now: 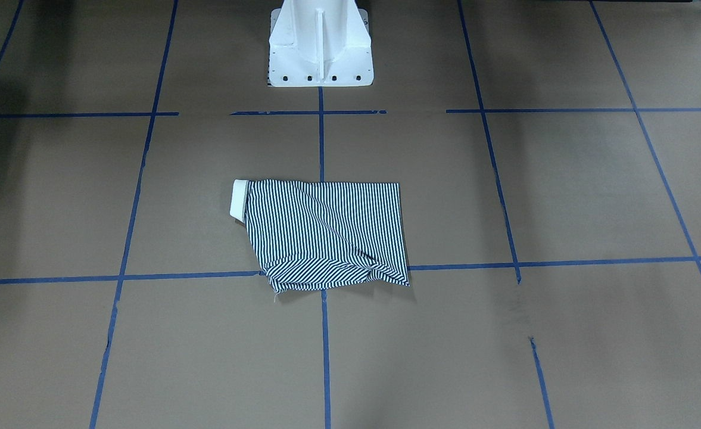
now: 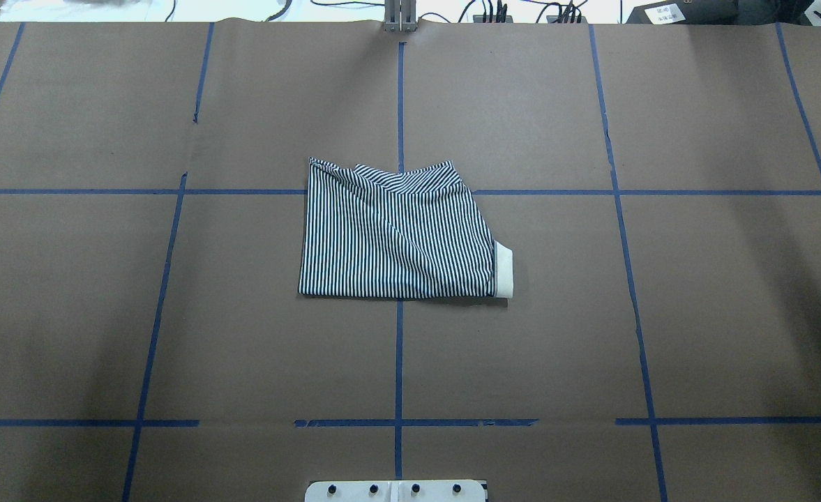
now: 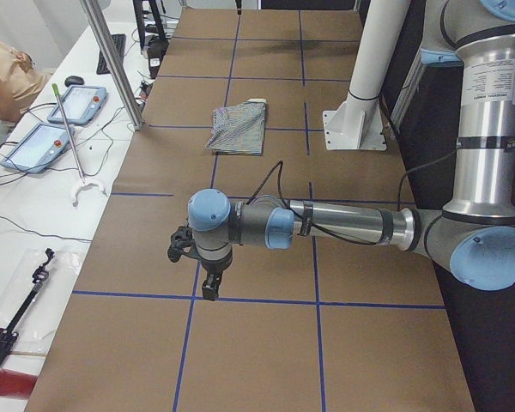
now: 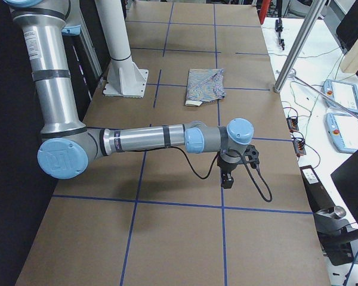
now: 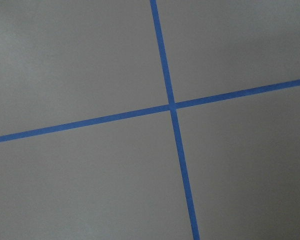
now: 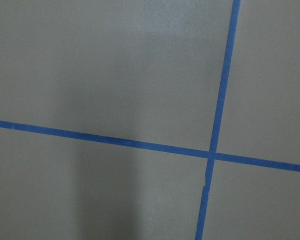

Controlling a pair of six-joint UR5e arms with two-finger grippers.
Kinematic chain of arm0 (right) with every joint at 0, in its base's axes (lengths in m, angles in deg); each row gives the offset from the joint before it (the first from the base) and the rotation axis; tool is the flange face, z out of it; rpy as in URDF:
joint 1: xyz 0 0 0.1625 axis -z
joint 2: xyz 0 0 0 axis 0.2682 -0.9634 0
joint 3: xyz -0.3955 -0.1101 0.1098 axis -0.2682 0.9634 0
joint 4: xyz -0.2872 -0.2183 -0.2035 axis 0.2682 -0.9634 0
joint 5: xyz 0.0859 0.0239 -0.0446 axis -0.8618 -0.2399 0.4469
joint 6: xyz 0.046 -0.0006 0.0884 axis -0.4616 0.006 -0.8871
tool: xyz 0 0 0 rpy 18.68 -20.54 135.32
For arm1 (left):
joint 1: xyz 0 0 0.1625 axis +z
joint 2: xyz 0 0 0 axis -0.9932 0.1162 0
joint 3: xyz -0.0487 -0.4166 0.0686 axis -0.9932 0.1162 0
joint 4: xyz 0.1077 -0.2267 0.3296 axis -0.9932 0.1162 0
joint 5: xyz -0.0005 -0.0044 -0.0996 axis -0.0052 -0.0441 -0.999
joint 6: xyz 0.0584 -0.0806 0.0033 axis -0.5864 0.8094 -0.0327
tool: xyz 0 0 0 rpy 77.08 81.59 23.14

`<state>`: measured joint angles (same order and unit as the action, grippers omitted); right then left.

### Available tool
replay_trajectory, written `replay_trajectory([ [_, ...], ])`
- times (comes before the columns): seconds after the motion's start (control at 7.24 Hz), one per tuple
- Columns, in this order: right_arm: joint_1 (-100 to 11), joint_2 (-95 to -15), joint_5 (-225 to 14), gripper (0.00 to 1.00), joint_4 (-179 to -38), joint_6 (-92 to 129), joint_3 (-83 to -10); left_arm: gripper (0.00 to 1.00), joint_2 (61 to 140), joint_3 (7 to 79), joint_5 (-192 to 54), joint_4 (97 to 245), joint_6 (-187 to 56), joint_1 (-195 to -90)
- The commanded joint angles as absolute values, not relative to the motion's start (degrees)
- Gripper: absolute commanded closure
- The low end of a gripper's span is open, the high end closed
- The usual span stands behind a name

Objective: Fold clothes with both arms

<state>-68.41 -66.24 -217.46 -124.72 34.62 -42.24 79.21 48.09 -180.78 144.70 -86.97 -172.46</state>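
Note:
The striped polo shirt (image 1: 326, 235) lies folded into a compact rectangle at the table's middle, its cream collar (image 1: 239, 199) sticking out at one side. It also shows in the overhead view (image 2: 396, 237) and, small, in both side views (image 3: 238, 129) (image 4: 206, 85). The left arm (image 3: 343, 225) stretches low over the table far from the shirt, its gripper (image 3: 208, 287) pointing down; I cannot tell if it is open. The right arm (image 4: 149, 140) is likewise far off, its gripper (image 4: 227, 179) pointing down, state unclear. Neither gripper touches the shirt. Both wrist views show only brown paper and tape.
The table is brown paper with a blue tape grid (image 2: 399, 348). The white pedestal (image 1: 319, 47) stands at the robot's side. Metal posts (image 3: 112, 60) (image 4: 298, 47) rise at the table's far edge, beside side benches with tablets (image 3: 43, 146) and cables.

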Motion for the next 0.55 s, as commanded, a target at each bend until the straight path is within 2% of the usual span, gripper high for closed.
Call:
replay_trajectory([
  [0.0, -68.4, -66.8, -217.8, 0.00, -124.7, 34.5, -42.9, 0.00, 79.1, 48.4, -181.1, 144.2, -86.9, -172.3],
  [0.41, -68.4, -66.8, -217.8, 0.00, -124.7, 34.6, -43.4, 0.00, 79.1, 49.1, -181.1, 143.5, -86.8, -172.3],
])
